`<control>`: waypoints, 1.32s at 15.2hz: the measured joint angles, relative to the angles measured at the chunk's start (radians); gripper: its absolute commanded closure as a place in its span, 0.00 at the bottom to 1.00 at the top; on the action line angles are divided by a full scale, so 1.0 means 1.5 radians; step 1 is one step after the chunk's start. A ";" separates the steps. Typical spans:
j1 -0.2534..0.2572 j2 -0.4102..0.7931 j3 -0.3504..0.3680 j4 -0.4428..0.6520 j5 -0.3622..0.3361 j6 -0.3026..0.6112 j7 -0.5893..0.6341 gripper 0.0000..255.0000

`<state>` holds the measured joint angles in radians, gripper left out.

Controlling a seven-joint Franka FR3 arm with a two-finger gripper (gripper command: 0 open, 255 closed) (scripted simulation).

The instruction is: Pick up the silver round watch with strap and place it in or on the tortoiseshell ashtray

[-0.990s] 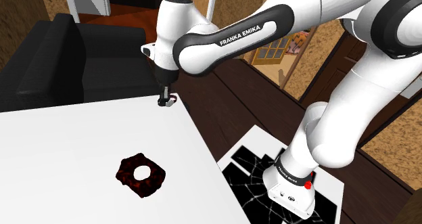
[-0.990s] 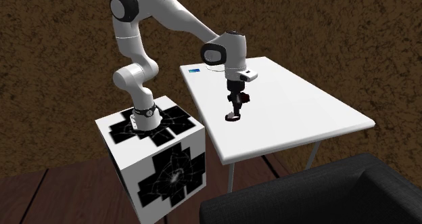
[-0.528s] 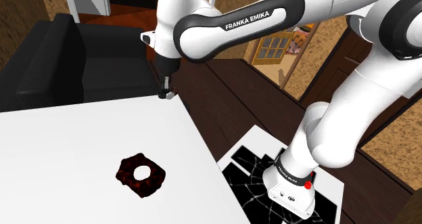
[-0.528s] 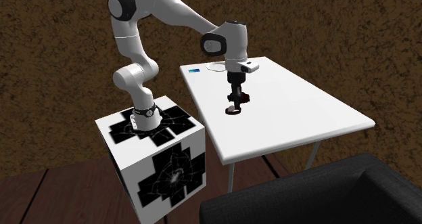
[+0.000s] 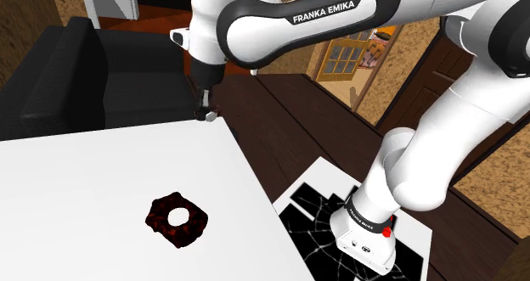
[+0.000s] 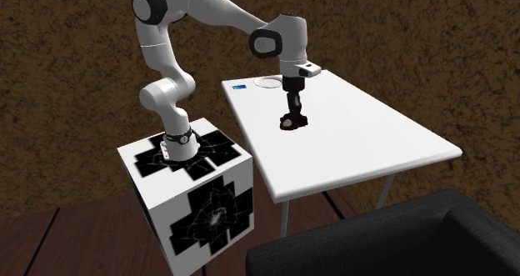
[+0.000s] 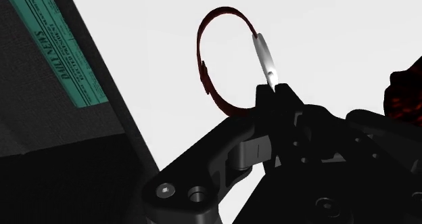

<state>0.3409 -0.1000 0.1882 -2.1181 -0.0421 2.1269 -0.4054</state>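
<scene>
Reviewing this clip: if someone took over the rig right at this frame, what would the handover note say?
Gripper: shut on the watch, clasping it at its silver case; the dark red strap loops out beyond it.
Watch: held up off the white table, near the table's upper edge in the shoulder view.
Ashtray: dark, mottled, resting on the table, lower in the shoulder view than the gripper, with nothing in it.
Done: watch grasped and lifted.
Left: carry it over the ashtray, lower it, release.
</scene>
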 measured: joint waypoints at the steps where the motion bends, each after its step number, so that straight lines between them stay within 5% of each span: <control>1: 0.007 0.000 0.008 0.005 0.000 -0.006 0.014 1.00; 20: 0.136 0.076 0.169 0.101 -0.049 -0.052 0.323 1.00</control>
<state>0.5445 0.0137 0.4414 -1.9664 -0.1149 2.0483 0.0795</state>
